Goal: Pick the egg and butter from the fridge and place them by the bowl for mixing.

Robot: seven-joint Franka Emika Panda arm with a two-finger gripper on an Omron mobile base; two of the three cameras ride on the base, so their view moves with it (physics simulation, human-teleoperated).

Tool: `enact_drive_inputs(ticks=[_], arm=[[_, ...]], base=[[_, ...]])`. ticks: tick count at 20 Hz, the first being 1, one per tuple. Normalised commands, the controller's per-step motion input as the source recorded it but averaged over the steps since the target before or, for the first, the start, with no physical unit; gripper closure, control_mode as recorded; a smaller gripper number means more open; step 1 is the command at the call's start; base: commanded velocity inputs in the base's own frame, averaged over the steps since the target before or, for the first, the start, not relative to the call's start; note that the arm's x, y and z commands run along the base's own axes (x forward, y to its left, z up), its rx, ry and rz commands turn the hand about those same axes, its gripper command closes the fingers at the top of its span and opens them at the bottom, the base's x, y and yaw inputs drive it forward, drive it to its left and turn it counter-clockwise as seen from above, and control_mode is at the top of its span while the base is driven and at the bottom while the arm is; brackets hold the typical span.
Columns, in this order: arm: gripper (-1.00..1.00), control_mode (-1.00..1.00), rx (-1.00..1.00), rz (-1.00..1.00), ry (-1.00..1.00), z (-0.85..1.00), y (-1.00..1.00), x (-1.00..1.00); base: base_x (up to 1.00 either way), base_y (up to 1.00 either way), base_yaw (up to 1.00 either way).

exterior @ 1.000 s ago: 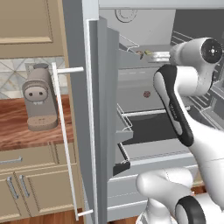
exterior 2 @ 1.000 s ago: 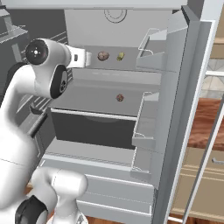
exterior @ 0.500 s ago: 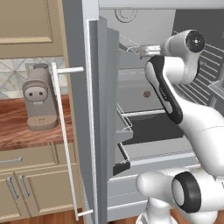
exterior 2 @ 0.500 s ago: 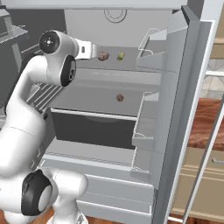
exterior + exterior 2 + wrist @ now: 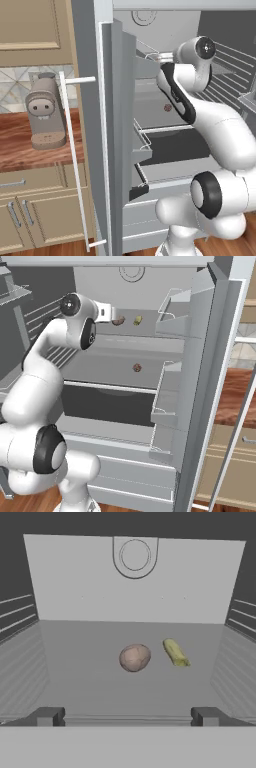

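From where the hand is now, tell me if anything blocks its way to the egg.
Nothing visible does. In the hand view the open gripper faces the egg across bare shelf in the fridge. The butter lies apart, beside the egg, clear of the straight path.

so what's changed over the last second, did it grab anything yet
The arm swung its hand up and in toward the fridge's upper shelf, bringing the claw level with the egg and butter. Nothing was grabbed: the claw is open, short of both. Egg, butter, the small ball on the lower shelf and the open door stayed put.
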Motion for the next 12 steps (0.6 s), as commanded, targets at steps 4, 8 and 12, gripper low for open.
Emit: enact_drive_inputs(ticks=[4, 8, 12], arm=[[-1.00, -1.00, 0.00, 0.00, 0.00, -0.15, 0.00, 0.68], [-1.00, -1.00, 0.00, 0.00, 0.00, -0.07, 0.00, 0.68], [-1.00, -1.00, 0.00, 0.00, 0.05, 0.00, -0.04, 0.66]], base=[[0.00, 0.00, 0.00], [0.00, 0.00, 0.00], [0.00, 0.00, 0.00]])
